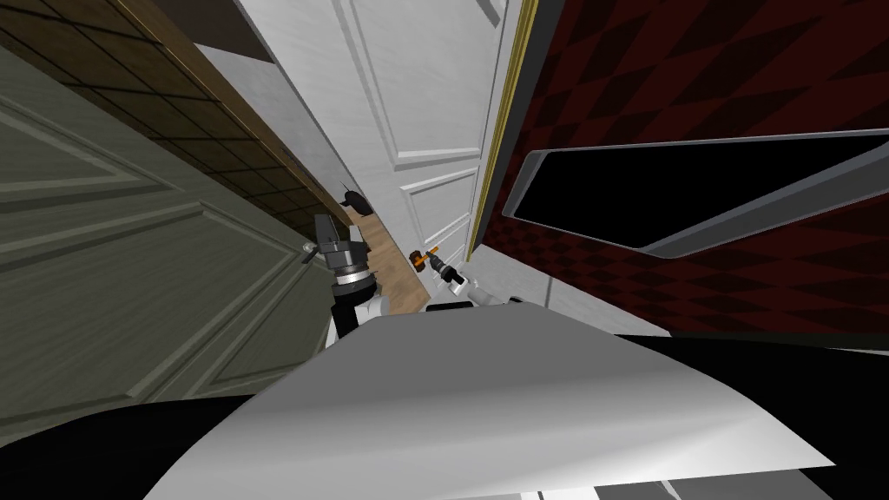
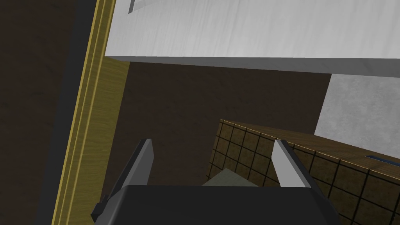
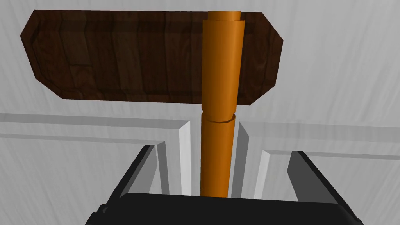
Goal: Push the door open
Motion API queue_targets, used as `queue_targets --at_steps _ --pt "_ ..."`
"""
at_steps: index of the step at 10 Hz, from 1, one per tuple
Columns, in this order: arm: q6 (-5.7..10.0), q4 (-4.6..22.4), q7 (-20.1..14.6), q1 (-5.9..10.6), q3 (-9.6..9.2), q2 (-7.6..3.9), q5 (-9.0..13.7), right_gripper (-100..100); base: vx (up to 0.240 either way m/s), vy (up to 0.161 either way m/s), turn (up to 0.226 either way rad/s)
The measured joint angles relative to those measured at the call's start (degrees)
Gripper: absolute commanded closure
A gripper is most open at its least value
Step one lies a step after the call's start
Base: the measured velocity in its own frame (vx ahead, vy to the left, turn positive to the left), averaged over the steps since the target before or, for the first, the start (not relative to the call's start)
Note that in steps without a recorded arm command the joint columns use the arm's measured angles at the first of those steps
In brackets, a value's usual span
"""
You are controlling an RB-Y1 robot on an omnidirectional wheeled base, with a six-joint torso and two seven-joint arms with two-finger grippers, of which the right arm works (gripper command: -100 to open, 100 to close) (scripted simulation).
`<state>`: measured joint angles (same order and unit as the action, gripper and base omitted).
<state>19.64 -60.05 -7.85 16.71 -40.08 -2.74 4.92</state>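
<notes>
One white panelled door [image 1: 417, 87] stands straight ahead, to the right of a grey-green panelled surface [image 1: 104, 260]. It carries one orange lever handle [image 3: 220, 78] over one dark wooden backplate [image 3: 117, 54]. The lever's long axis runs in line with the right tool [image 3: 223, 152], from between its two fingers out across the plate, whose own length lies crosswise. That tool is released, its fingers either side of the lever and apart from it. The left tool [image 2: 214, 141] is likewise spread, near the yellow-wood frame [image 2: 90, 117]. One small dark shape [image 1: 356, 201] beside the door may be a second handle.
</notes>
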Motion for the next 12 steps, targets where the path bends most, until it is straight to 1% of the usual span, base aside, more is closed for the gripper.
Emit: queue_targets --at_steps 1,2,7,8,9,11,12 --pt "0.04 0.3 0.1 0.04 0.21 0.35 0.0 -100 0.071 0.076 -0.005" --pt "0.05 0.3 0.1 0.07 0.23 0.41 0.0 100 -0.009 -0.01 0.0" --pt "0.03 0.1 0.1 0.36 0.28 0.54 0.0 100 -0.005 -0.008 0.007" --pt "0.03 0.1 0.1 0.35 0.28 0.53 0.0 100 0.037 0.119 -0.032" --pt "-0.11 0.3 0.3 0.15 0.68 0.29 -0.1 100 0.071 0.168 -0.06" --pt "-0.6 0.5 0.6 -0.28 1.67 -0.52 -0.1 100 0.093 0.187 -0.058" --pt "-0.21 1.0 0.6 -0.02 2.23 -1.01 0.0 100 0.091 0.162 -0.032"
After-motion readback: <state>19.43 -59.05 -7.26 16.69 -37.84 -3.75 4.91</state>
